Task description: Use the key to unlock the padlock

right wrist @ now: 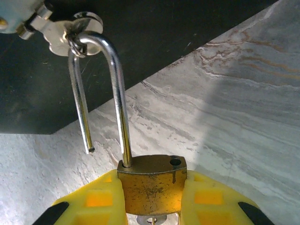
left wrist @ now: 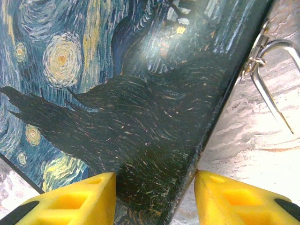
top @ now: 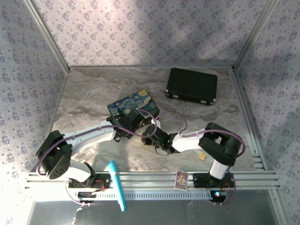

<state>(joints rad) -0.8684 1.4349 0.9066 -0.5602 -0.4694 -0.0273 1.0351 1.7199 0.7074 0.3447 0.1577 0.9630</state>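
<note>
Arms reach inward, meeting mid-desk (top: pixel 93 89). Right pincer (right wrist: pixel 152 202) clamped on padlock (right wrist: pixel 151 183) body, shackle (right wrist: pixel 119 93) sprung open. Left pincer (left wrist: pixel 154 199) gaping, fingers (left wrist: pixel 70 204) astride box (left wrist: pixel 140 117) edge.

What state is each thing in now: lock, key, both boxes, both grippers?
padlock: unlocked, one shackle leg out of the body, shackle hooked through the hasp ring.
key: under the padlock body, apparently in the keyhole, mostly hidden.
painted box: lid shut.
black case: shut.
right gripper: shut on the padlock.
left gripper: open, fingers straddling the painted box's edge.
</note>
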